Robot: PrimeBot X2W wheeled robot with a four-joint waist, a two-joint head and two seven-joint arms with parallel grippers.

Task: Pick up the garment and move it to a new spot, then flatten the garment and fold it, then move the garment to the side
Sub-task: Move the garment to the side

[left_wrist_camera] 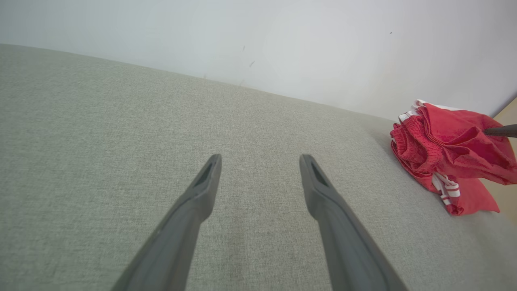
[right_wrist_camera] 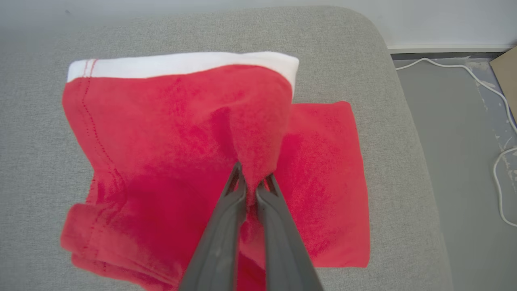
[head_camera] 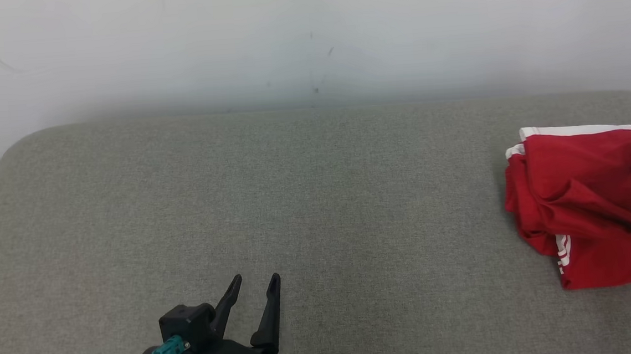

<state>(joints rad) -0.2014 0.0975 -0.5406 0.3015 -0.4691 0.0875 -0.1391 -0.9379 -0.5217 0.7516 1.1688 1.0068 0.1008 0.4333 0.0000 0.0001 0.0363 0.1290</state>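
The garment point(head_camera: 578, 197) is red cloth with white trim, bunched at the far right of a grey cushioned surface point(head_camera: 295, 200). In the right wrist view my right gripper point(right_wrist_camera: 253, 181) is shut on a pinched fold of the garment point(right_wrist_camera: 173, 133), which rises into a ridge at the fingertips. The left wrist view shows the garment point(left_wrist_camera: 448, 149) at its right edge, with a dark fingertip poking in from the right. My left gripper point(head_camera: 256, 284) stands open near the front edge, left of centre, far from the cloth, with nothing between its fingers point(left_wrist_camera: 204, 182).
A pale wall point(head_camera: 306, 39) runs behind the surface. In the right wrist view the rounded right edge of the surface drops to a grey floor point(right_wrist_camera: 452, 161) with white cables point(right_wrist_camera: 501, 133) and a piece of cardboard.
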